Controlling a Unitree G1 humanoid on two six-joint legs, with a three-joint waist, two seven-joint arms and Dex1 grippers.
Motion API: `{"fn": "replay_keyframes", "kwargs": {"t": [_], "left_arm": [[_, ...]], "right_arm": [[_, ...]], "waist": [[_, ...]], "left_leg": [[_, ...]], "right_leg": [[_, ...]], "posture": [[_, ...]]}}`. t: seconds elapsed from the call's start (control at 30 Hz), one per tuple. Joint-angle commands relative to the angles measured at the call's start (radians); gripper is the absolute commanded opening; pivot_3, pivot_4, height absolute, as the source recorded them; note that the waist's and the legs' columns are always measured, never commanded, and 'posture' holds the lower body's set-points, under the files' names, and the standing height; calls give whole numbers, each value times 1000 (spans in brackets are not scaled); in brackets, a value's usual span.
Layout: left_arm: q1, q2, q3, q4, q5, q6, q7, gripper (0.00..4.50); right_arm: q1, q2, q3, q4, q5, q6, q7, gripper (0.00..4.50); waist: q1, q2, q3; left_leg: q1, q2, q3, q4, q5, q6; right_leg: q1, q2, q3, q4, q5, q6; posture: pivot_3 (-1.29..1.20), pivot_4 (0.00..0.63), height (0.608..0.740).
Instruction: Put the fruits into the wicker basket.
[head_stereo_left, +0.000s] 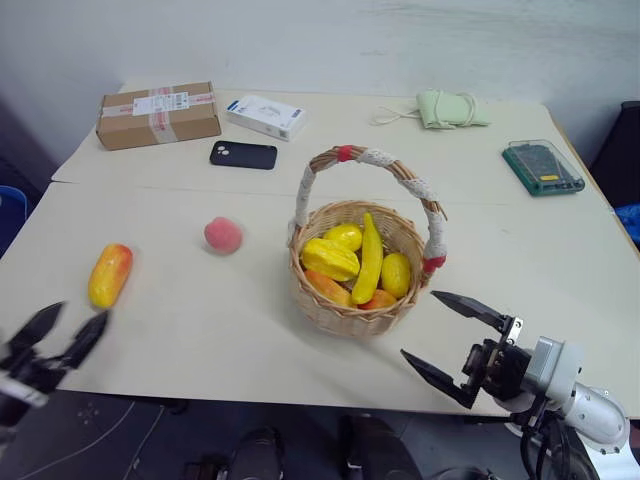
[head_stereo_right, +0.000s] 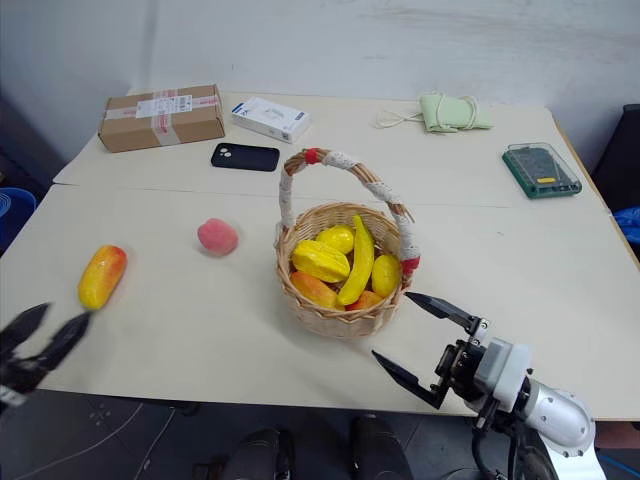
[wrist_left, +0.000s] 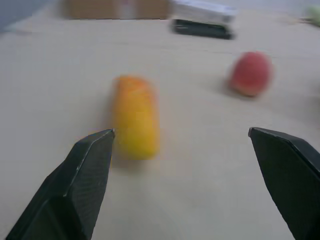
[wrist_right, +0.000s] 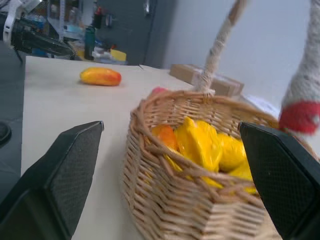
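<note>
Two fruits lie loose on the desk (head_stereo_left: 200, 330): one long yellow-orange mango (head_stereo_left: 110, 274) near its left edge and one round pink peach (head_stereo_left: 223, 235) between it and the single wicker basket (head_stereo_left: 355, 305), which holds several yellow fruits. The left claw (head_stereo_left: 62, 333) gapes empty just short of the mango. The right claw (head_stereo_left: 455, 336), also wide open, sits beside the basket; its wrist view shows the weave close up.

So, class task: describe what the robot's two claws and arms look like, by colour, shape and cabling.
Each claw, left claw and right claw, has two black, wedge-shaped, pointed fingers. The right arm's wrist is a silver-white cylinder with black cables beneath; the finger pads look finely textured.
</note>
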Motion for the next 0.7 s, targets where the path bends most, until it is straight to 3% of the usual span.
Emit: {"fn": "replay_keyframes", "kwargs": {"t": [0.03, 0.2, 0.33, 0.4, 0.53, 0.63, 0.7], "left_arm": [[34, 30, 128, 135, 2, 20, 38, 4500], [7, 109, 120, 137, -7, 110, 30, 4500], [-103, 257, 78, 71, -60, 305, 69, 4500], [-156, 331, 31, 55, -56, 387, 73, 4500], [-335, 470, -150, 113, -9, 523, 76, 4500], [-468, 508, -301, 215, 82, 540, 83, 4500], [-553, 519, -411, 311, 180, 494, 81, 4500]], "right_arm": [[-77, 27, 19, -110, 15, 26, -82, 4454], [-111, 15, 73, -175, 0, 70, -96, 4454], [-112, -3, 48, -138, -10, 70, -92, 4454], [-120, -6, 46, -120, -9, 67, -87, 4454], [-146, 1, 67, -81, -25, 59, -83, 4454], [-155, 4, 76, -58, -35, 48, -75, 4454], [-156, 1, 74, -51, -43, 46, -75, 4454]], "waist": [[-2, -2, -1], [12, -10, -6], [23, -17, -11], [23, -19, -12], [16, -16, -11], [1, -10, -7], [-5, -9, -7]], "left_leg": [[0, 0, 0, 0, 0, 0], [-1, 0, -2, -1, -4, -7], [-1, 1, -4, -2, -5, -8], [-1, 1, -5, -1, -5, -8], [0, 0, -4, -2, -4, -8], [1, -1, -3, -3, -4, -6], [0, 1, -2, -4, -1, -5]], "right_leg": [[0, 0, 0, 0, 0, 0], [-1, -2, -3, 0, -2, -4], [0, -3, -4, -1, -3, -5], [0, -4, -4, -1, -11, -20], [1, -4, -3, 0, -12, -21], [0, -4, -3, 4, -5, -9], [-3, -2, -3, 5, -5, -9]], "posture": [[0, 150, 740], [0, 150, 740], [0, 150, 740], [0, 150, 740], [0, 150, 740], [0, 150, 740], [0, 150, 740]]}}
